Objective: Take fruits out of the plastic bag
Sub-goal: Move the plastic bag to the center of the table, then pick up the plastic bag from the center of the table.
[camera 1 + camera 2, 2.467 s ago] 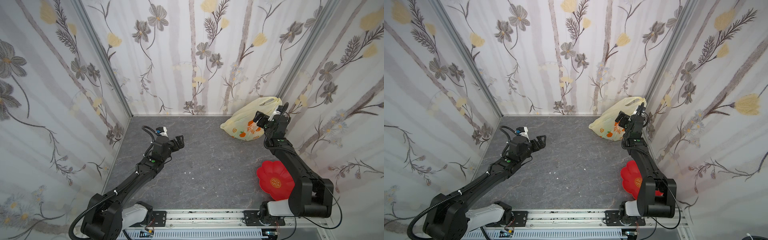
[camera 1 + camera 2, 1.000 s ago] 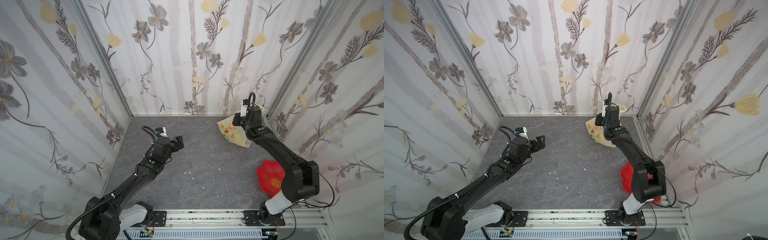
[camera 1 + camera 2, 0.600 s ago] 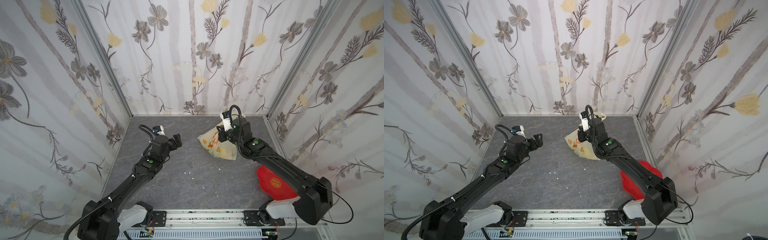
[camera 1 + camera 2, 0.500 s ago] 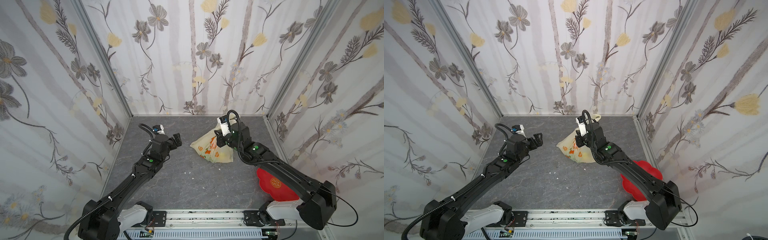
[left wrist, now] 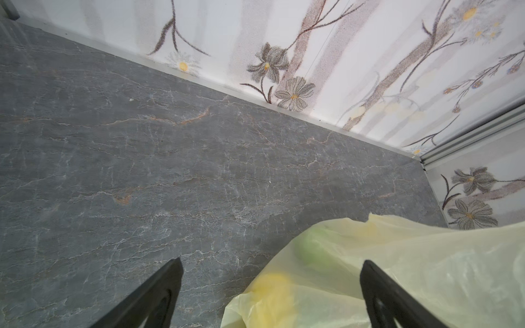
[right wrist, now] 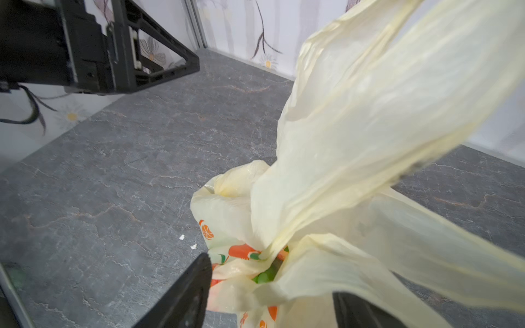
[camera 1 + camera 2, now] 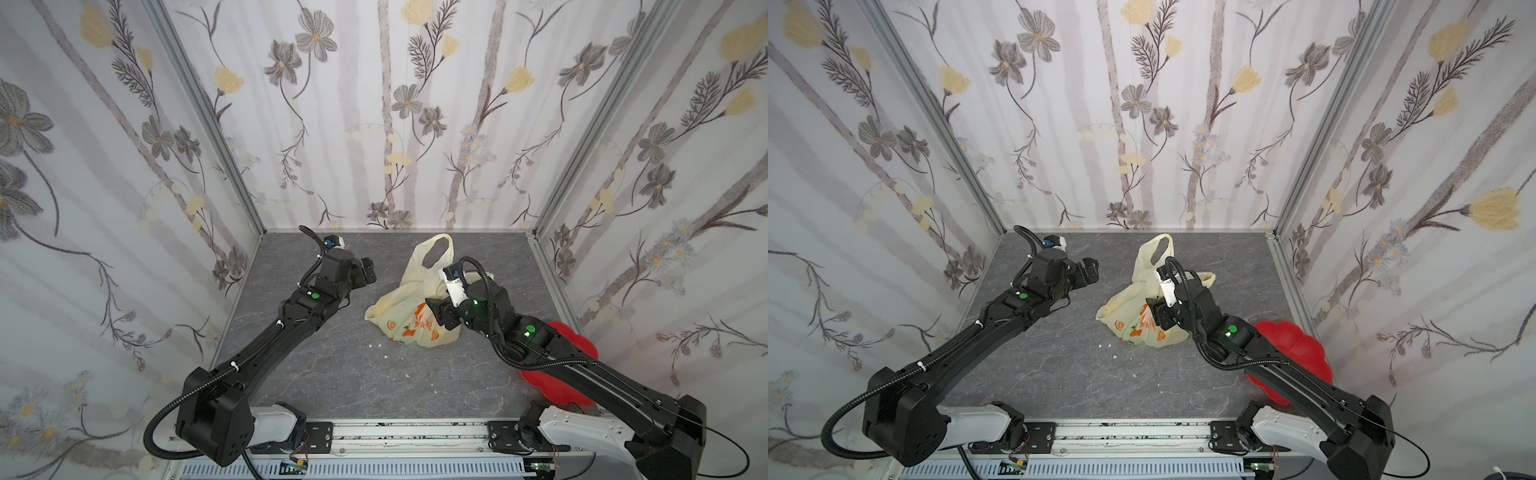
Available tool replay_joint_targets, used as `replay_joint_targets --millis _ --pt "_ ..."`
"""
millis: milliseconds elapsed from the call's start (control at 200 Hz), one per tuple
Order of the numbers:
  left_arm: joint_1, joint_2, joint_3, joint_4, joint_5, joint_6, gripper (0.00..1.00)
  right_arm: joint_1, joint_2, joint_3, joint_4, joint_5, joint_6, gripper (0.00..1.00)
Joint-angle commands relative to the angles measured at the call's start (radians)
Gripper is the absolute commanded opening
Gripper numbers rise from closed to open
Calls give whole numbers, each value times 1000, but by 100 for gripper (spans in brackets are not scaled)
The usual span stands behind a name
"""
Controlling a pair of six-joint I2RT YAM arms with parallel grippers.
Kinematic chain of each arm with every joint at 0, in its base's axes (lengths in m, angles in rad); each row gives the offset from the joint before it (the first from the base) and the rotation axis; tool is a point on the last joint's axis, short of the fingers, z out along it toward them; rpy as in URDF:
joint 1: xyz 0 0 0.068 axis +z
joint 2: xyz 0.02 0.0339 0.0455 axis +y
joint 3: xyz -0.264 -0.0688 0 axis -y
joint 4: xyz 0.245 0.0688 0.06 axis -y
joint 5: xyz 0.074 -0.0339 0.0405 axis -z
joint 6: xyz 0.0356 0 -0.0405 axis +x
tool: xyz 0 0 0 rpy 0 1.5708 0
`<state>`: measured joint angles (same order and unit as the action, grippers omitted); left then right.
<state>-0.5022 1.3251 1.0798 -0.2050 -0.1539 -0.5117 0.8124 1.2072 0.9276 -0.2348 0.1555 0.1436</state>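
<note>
Slumping at the table (image 7: 332, 374) centre, the plastic bag (image 7: 397, 297) veiled the fruits (image 5: 312, 250); right gripper (image 6: 271, 279) stood parted around its crumpled top, left gripper (image 5: 271, 262) gaped beside it. Right arm (image 7: 582, 374) half-hid a red dish (image 7: 579, 343) by the right edge.

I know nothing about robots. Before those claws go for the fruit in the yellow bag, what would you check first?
1. Plastic bag resting on the table: ok.
2. Left claw open, empty: ok.
3. Right claw clear of the bag: not ok; jaws apart, film lies between them.
4. Fruits located: ok; green fruit and yellow fruit show through the film.
5. Bag mouth wide enough: not ok; bunched, narrow gap only.
</note>
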Motion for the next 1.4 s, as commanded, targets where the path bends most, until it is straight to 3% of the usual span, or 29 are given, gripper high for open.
replay_joint_targets --millis 0,200,445,624,869,949,1099,1314,1394 --pt "-35 19 88 -106 -9 30 100 2 -61 -11 14 -12 48 77" --pt "-180 49 305 -251 -76 65 100 -2 -215 -51 -9 -20 105 89" --pt "-425 173 556 -354 -140 97 100 -93 -348 -93 -57 50 212 91" --pt "-503 302 718 -415 -148 113 100 -198 -451 -147 -66 97 270 91" --pt "-514 494 891 -519 -210 63 89 -222 -488 -167 -54 129 322 94" --pt "-495 533 917 -548 -235 36 80 -232 -477 -167 -65 143 404 96" --pt "-460 537 915 -545 -202 10 47 -248 -453 -153 -54 108 554 97" --pt "-452 515 872 -532 -194 -3 6 -246 -335 -130 102 -10 639 97" --pt "-448 489 832 -511 -196 -13 0 -246 -262 -96 110 -27 651 97"
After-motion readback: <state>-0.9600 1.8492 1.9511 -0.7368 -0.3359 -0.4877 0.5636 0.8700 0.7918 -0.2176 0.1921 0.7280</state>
